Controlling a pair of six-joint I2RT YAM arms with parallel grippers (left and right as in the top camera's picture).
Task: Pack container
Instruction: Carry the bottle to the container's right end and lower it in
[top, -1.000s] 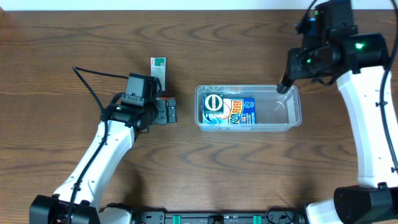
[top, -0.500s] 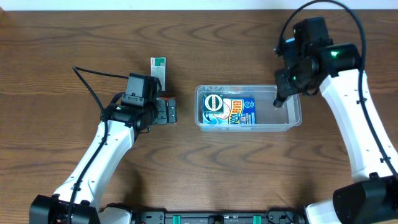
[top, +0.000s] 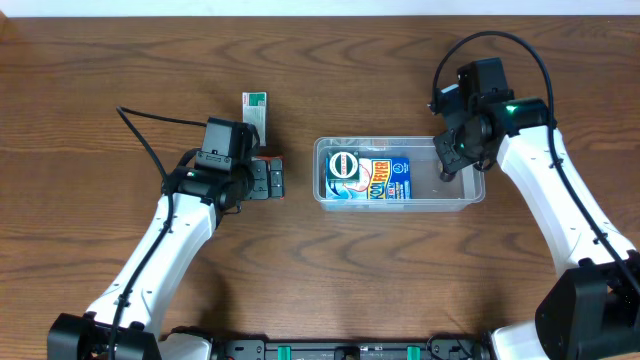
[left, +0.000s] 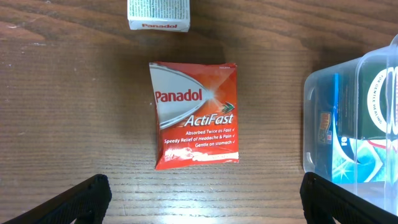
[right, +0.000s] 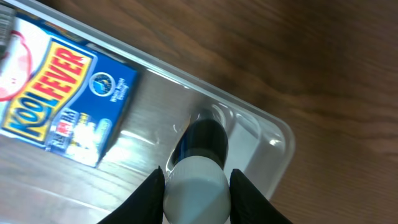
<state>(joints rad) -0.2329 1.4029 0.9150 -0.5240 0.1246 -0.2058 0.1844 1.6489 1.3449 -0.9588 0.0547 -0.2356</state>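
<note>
My left fingers (left: 74, 202) stand wide apart with nothing between them, and my right fingers (right: 149, 196) are clamped on a white tube (right: 198, 165) with a black end. From overhead, the container (top: 400, 203) lies near the middle of the wooden table (top: 100, 60). A blue packet (top: 388, 178) and a round green-and-white label (top: 345, 167) fill its left half. My right gripper (top: 452, 160) reaches into its right end, and my left gripper (top: 268, 180) hangs to its left, apart from it. A green-and-white box (top: 255, 108) lies just beyond that gripper. In the left wrist view a red sachet (left: 194, 115) lies flat between my spread fingers. It reads "Panadol ActiFast", then "Absorbed Twice as Fast", "Speedy Relief of Headache & Pain" and "Gentle on stomach". The box sits just past the sachet at the top edge, its red lettering reading "Panadol". The container's rounded corner stands near the sachet on the right, not touching it. In the right wrist view the tube's black end points down inside the container, close to a rounded corner. The blue packet beside it reads "KOOLFEVER" in blue and red on yellow, and nothing lies between the two.
</note>
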